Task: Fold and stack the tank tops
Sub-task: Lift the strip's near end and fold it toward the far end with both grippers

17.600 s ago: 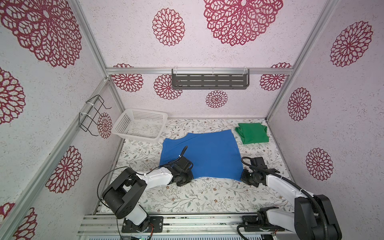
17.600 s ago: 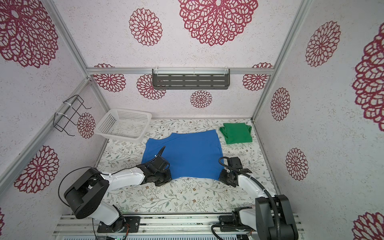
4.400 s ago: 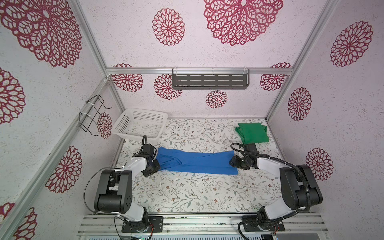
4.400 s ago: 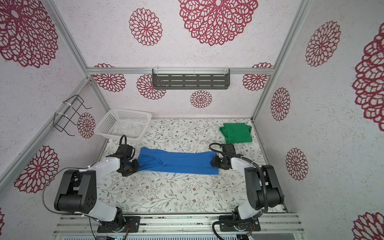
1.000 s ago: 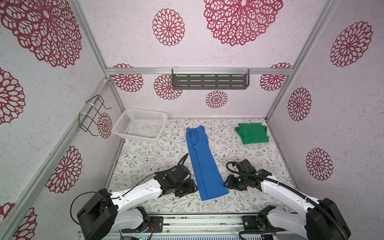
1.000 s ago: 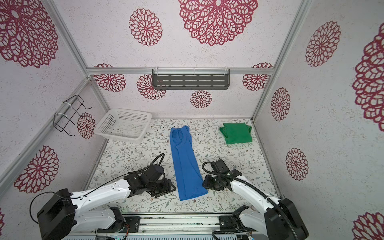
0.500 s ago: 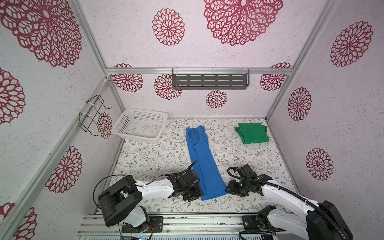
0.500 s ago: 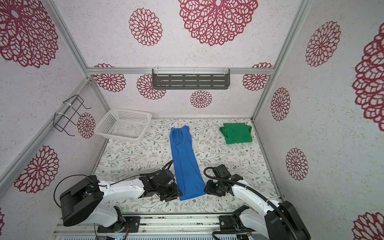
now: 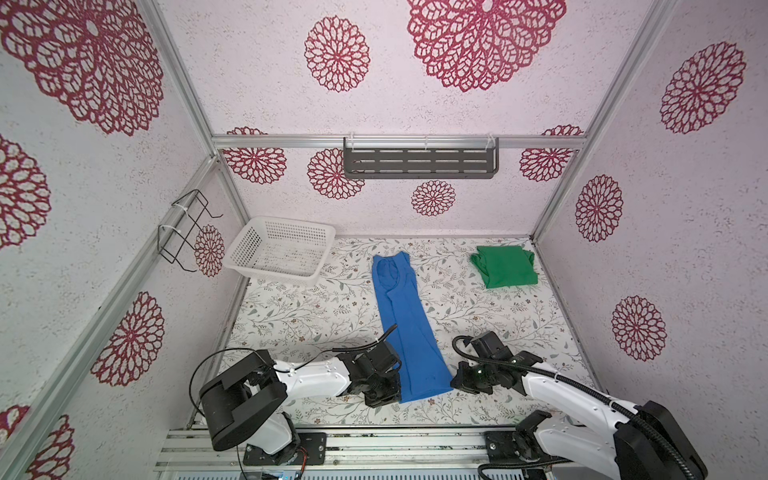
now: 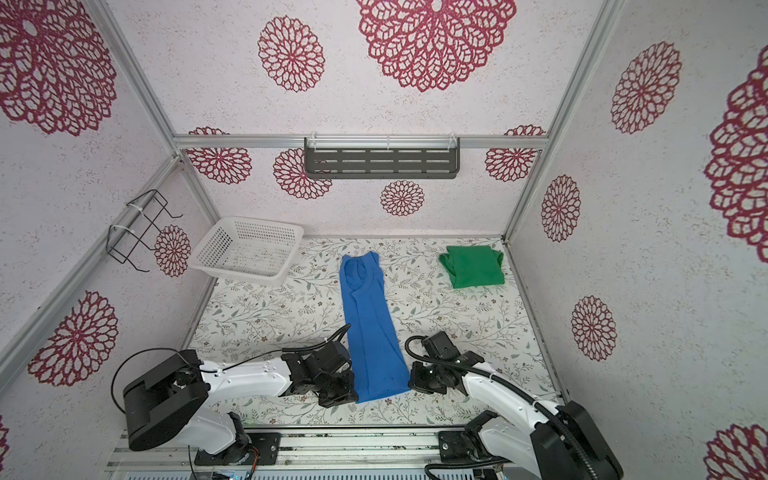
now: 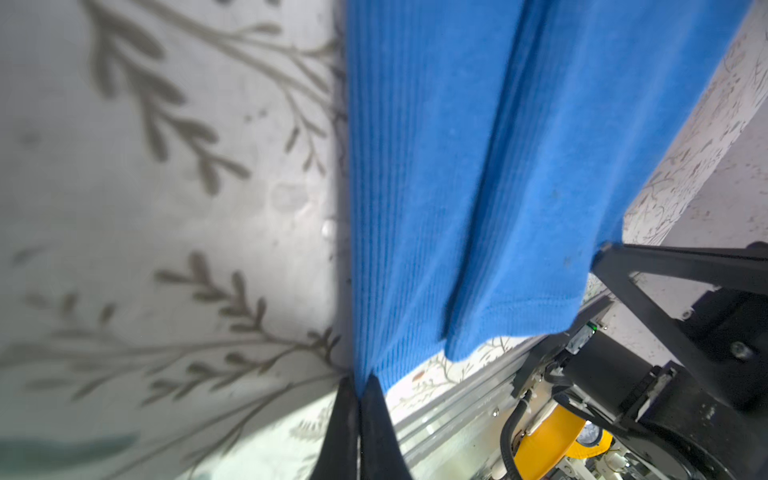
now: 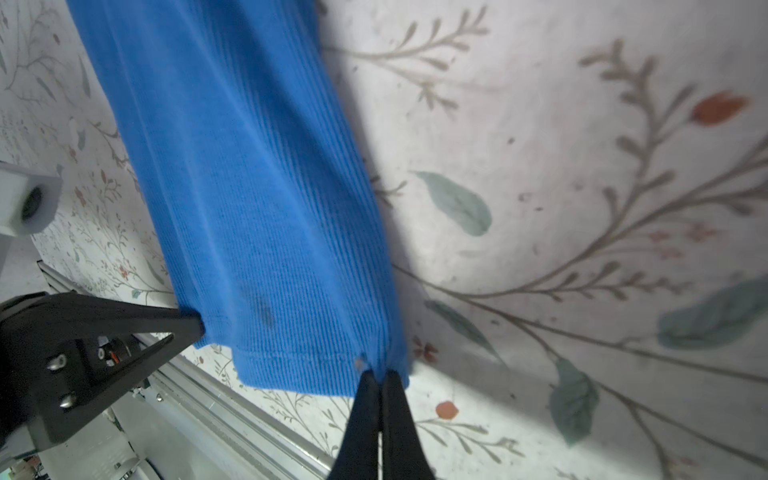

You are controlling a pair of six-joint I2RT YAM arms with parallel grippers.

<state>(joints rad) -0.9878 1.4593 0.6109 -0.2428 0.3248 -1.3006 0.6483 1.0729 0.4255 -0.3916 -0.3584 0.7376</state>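
Note:
The royal blue tank top point(image 9: 405, 328) point(image 10: 370, 332) lies folded in a long narrow strip from the back middle of the table to the front. My left gripper point(image 9: 395, 394) point(image 11: 359, 380) is shut on the near left corner of its hem. At the near right corner my right gripper point(image 9: 456, 379) point(image 12: 380, 374) is shut on the same hem. The blue cloth point(image 11: 457, 166) point(image 12: 249, 187) rests flat on the flowered table. The green tank top point(image 9: 505, 272) point(image 10: 473, 266) sits folded at the back right, away from both grippers.
A white perforated basket point(image 9: 245, 245) stands tilted at the back left corner. A black wire rack point(image 9: 183, 232) hangs on the left wall and a grey slotted shelf point(image 9: 419, 162) on the back wall. A metal rail point(image 9: 374, 440) runs along the table's front edge.
Both grippers have moved in to the near hem corners of the blue strip and shut on them. The blue cloth, spread out wide before, is now folded into the strip; the green top has stayed in place.

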